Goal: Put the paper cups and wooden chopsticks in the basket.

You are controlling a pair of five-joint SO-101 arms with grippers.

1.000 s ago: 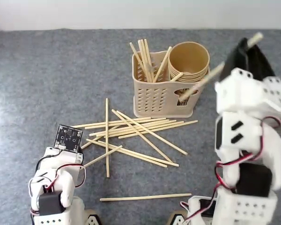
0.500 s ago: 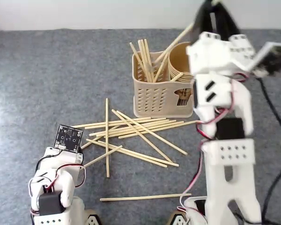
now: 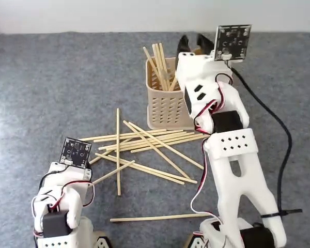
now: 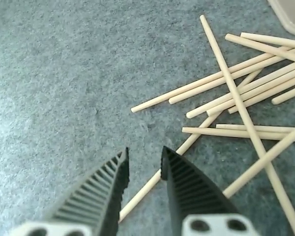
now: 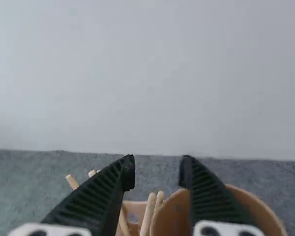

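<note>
**One more chopstick delivered; loose pile still to collect**

At the left, no change over the last second: same folded stance for the left arm (image 3: 62, 201) at the near edge of the grey felt-covered tabletop (image 3: 51, 82). In the middle, same scatter of pale wooden chopsticks (image 3: 144, 144), untouched, plus a lone stick (image 3: 160, 217) lying close to the arm bases. At the right, the big shift: swung in from beside the beige slotted plastic basket (image 3: 165, 108) to directly above it, and let go of the chopstick carried a second ago. Judged as one more stick landed among the upright bundle (image 3: 160, 64). Stacked tan paper cups (image 5: 258, 209) already inside the basket, beside that bundle. Left to do, by the look of it: the whole loose pile on the tabletop.

Pose now, left first. Left tool (image 4: 145, 153) pointed down close over the tabletop, parted narrowly, gripping nothing, with the end of one loose stick lying just under the gap. Right arm (image 3: 232, 155) stretched forward and across, covering the basket's right half from above. Right tool (image 5: 158, 162) poised over the cup rim and stick tips, opened moderately and empty.
</note>
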